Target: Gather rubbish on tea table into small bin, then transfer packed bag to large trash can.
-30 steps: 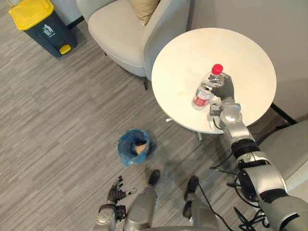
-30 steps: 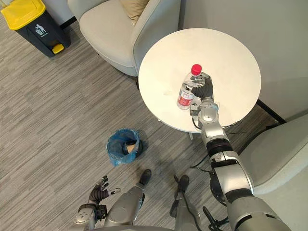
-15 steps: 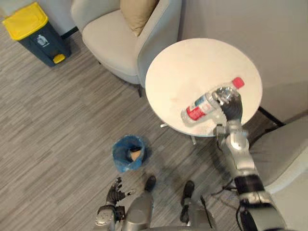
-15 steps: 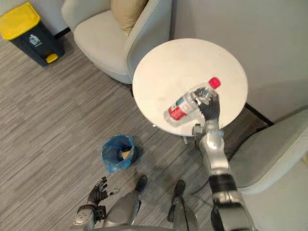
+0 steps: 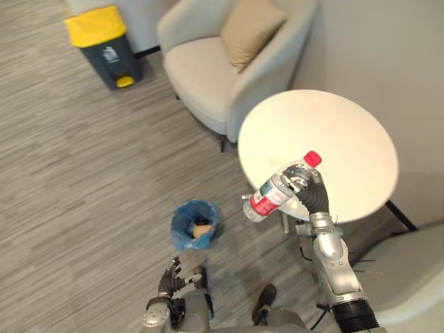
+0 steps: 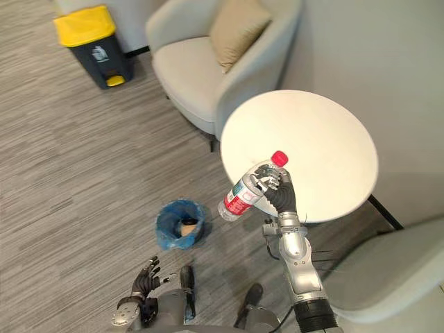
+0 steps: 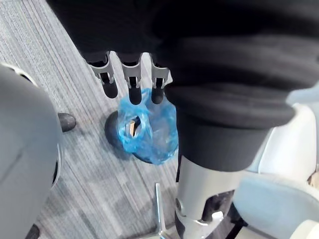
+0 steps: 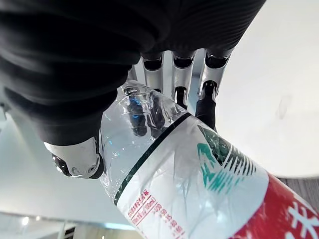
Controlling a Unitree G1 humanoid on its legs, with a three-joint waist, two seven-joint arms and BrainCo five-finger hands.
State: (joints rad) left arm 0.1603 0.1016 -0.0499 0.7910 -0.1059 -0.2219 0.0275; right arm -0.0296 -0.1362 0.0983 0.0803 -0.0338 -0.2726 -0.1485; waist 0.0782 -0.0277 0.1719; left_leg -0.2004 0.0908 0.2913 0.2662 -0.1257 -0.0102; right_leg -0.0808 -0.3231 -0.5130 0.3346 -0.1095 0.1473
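Note:
My right hand is shut on a clear plastic bottle with a red cap and a red-and-white label. It holds the bottle tilted in the air at the near left edge of the round white tea table, base out over the floor. The right wrist view shows the fingers curled round the bottle. A small bin lined with a blue bag stands on the floor left of the table, with brownish rubbish inside. My left hand hangs low near the floor, fingers relaxed and holding nothing.
A dark large trash can with a yellow lid stands at the far left by the wall. A beige armchair with a tan cushion sits behind the table. Another grey seat is at the lower right.
The camera has shifted. My right hand has carried the bottle from above the table's middle to its near left edge. The left hand stays low.

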